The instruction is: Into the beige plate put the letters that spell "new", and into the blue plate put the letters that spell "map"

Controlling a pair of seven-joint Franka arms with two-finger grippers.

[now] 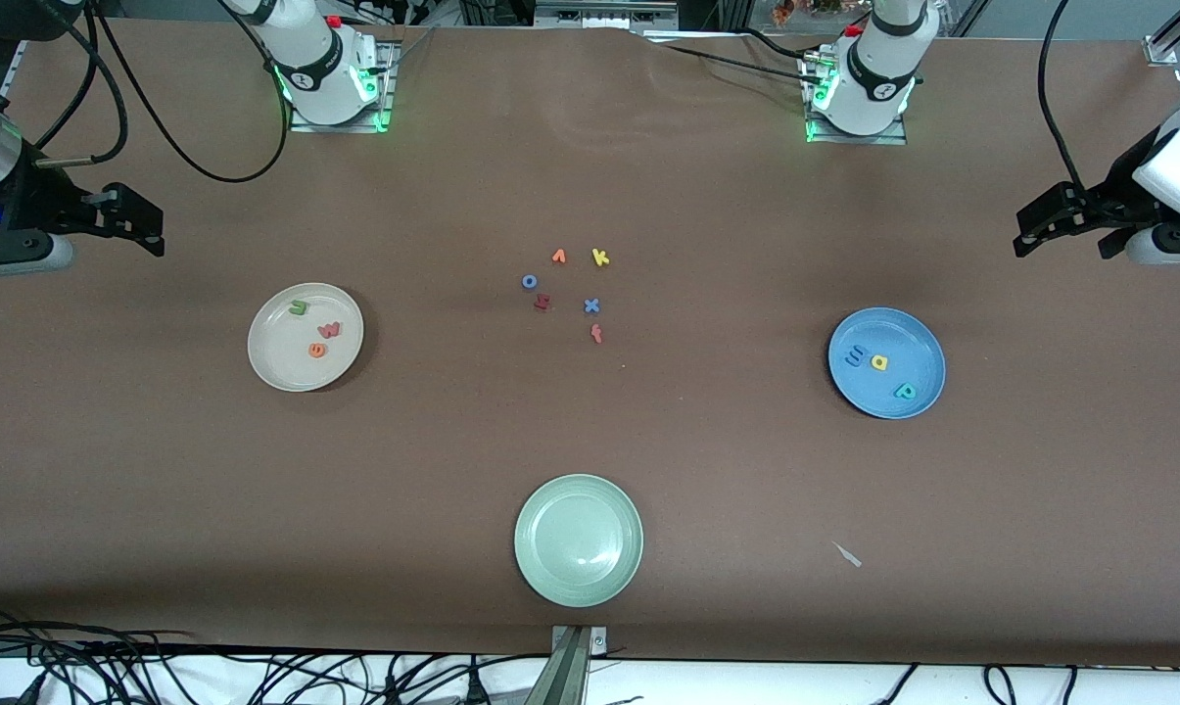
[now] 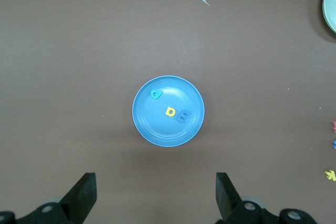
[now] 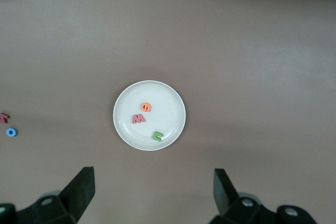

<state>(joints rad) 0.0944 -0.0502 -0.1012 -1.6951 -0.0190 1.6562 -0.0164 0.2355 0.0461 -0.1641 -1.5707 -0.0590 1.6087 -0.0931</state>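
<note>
Sorting looks finished: green n, orange e, red w foam letters lie in the round beige plate; blue m, yellow a, teal p foam letters in the round blue plate. The left gripper and right gripper hover at the table ends, fingers wide, empty; no move seems needed.

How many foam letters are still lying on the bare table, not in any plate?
6, all in one loose cluster mid-table: orange v, yellow k, blue o, dark red letter, blue x, red f nearest the front camera. None seems hidden.

Table covering matt brown; pale green plate glossy, smooth; blue plate smooth.
</note>
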